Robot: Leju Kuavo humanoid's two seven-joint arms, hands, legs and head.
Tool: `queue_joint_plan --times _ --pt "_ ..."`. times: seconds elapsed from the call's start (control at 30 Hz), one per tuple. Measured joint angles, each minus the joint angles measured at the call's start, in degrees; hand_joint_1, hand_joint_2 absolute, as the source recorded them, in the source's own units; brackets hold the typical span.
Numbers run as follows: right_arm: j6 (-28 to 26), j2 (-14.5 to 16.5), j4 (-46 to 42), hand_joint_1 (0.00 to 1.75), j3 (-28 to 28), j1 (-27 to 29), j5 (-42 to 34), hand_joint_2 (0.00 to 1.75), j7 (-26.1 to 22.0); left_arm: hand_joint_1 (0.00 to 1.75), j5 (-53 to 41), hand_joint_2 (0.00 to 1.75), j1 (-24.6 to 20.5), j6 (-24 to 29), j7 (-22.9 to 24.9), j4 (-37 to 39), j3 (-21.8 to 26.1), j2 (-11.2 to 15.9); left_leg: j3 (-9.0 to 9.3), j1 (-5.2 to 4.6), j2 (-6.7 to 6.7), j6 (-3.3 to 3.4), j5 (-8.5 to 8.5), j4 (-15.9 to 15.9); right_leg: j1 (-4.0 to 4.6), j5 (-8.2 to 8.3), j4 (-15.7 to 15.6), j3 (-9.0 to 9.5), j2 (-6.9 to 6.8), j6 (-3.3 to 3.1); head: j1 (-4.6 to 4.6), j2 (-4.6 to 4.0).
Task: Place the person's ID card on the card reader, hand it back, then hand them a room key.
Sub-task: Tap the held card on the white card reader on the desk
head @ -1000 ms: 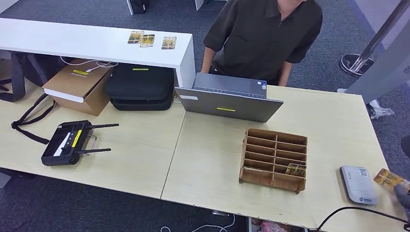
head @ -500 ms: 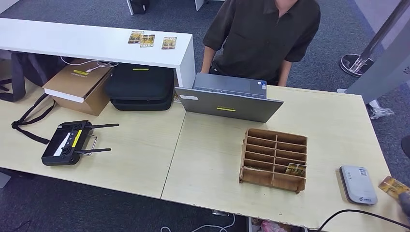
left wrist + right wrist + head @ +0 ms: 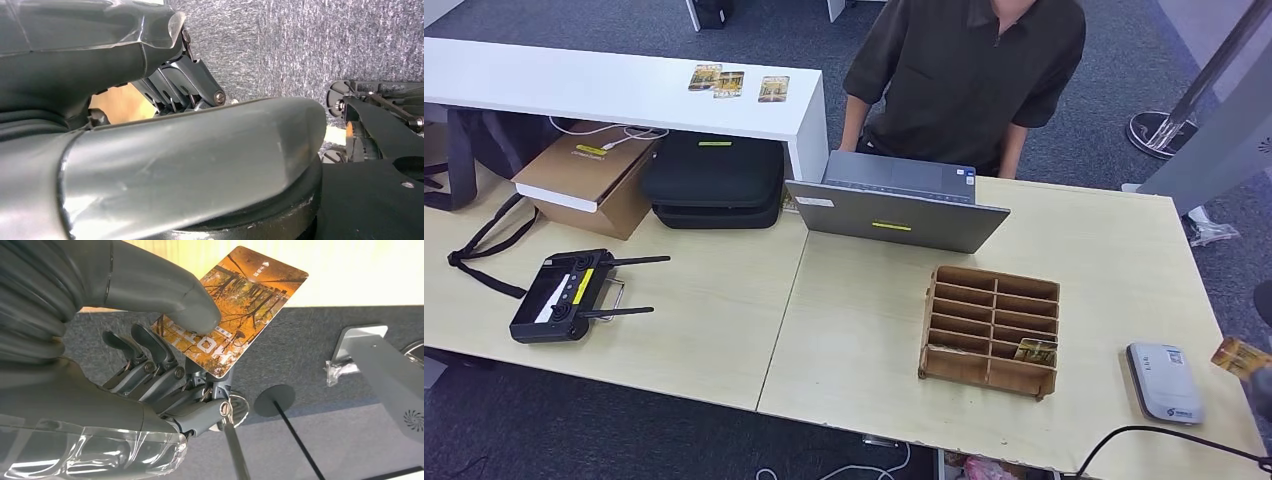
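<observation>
Starting with the head view, the card (image 3: 1240, 357) sits at the far right edge, pinched in the right hand (image 3: 1260, 392), raised clear of the table (image 3: 854, 320) and just beside the reader (image 3: 1164, 381), which lies toward nine o'clock from it; the card's long axis runs roughly from ten to four o'clock. The person (image 3: 969, 75) stands at about eleven o'clock from the hand, well apart, behind the laptop (image 3: 899, 205), so the right hand is plainly the nearer one for any pass, and the judgement is that a handback calls for a long reach that way. Against the earlier frames, the card has drifted outward from the reader and now sits a little higher at the frame edge. The rack (image 3: 991, 330) holds one more card in a near compartment. In the left wrist view, the left hand (image 3: 170, 150) hangs over carpet, and I cannot tell how its fingers lie. In the right wrist view, the thumb (image 3: 192, 307) presses the card (image 3: 235, 305) onto the fingers beneath, grasping one short end, the other end free.
</observation>
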Motion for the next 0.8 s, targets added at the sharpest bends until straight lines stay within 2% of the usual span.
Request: queue_joint_plan --times 0.6,0.8 --pt "0.48 1.34 -1.98 1.75 2.16 -0.26 1.80 1.75 2.33 0.00 -0.06 0.00 0.00 0.28 -0.04 0.00 0.94 -0.10 -0.01 0.00 0.00 0.00 0.00 0.00 0.00 0.00 0.00 0.00 0.00 0.00 -0.01 0.00" --pt "-2.67 2.10 -3.67 1.75 3.19 0.10 4.48 1.75 2.67 0.00 -0.04 0.00 0.00 0.37 -0.06 0.00 1.15 -0.16 -0.01 0.00 -0.02 0.00 0.00 0.00 0.00 0.00 0.01 0.00 -0.02 0.00 0.00 0.00"
